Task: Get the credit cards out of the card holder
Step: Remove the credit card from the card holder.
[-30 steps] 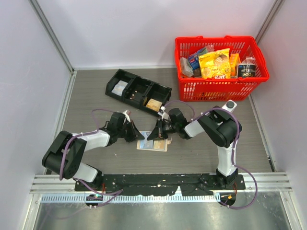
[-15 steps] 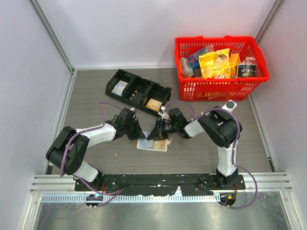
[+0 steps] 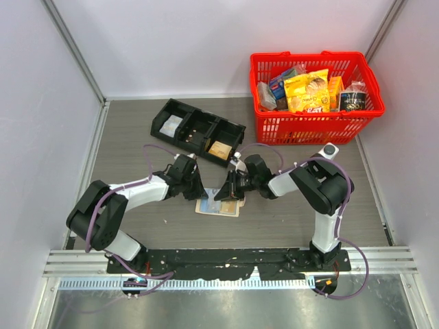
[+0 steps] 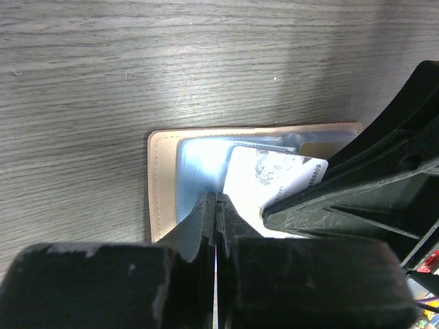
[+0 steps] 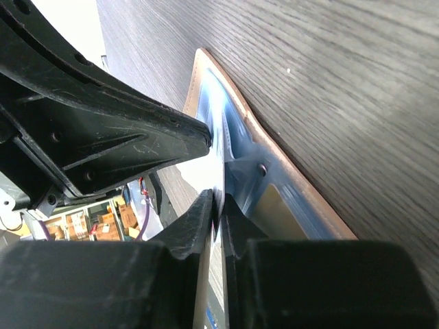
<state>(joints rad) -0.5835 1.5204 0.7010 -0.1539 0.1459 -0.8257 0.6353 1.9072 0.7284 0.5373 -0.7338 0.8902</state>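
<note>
Open tan wallet (image 3: 218, 207) lies flat on the surface (image 4: 137, 68) between the two arms, one white card (image 4: 274, 175) poking partly from its blue pocket; left gripper (image 4: 216, 202) and right gripper (image 5: 218, 199), fingers pressed together, meet over it, and no card looks fully out yet.

A red plastic mesh basket (image 3: 312, 127) of packaged groceries (image 3: 306, 90) stood on the grey wood-grain table (image 3: 130, 137); left of it lay a black three-compartment plastic tray (image 3: 196, 130) holding flat packets (image 3: 219, 149).

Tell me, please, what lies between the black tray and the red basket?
Only a narrow strip of bare table lies between the tray and the basket. The top view shows it.
</note>
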